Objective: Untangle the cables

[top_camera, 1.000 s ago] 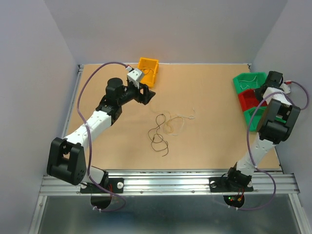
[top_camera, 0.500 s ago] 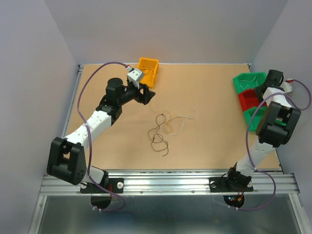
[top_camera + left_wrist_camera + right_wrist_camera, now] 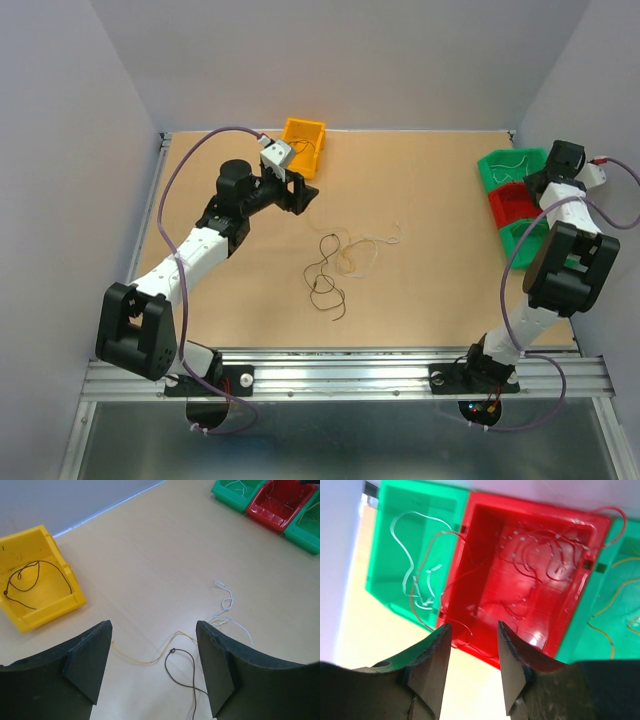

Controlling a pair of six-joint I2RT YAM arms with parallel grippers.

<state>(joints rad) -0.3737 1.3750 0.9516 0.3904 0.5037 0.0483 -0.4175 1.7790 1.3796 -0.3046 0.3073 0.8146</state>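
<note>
Jaws on both arms are seen apart, empty. Cables (image 3: 340, 262) at centre-frame are judged light, springy, probably slippery; a free end is best pinched.

Thin cables (image 3: 338, 268) lie loosely tangled mid-frame on the tan tabletop (image 3: 430, 290), with dark brown loops at lower left and paler strands at upper right. The left end effector (image 3: 303, 194) sits just below the yellow bin (image 3: 303, 134). At right, the right end effector (image 3: 541, 184) hangs over the red bin (image 3: 508, 205).
</note>
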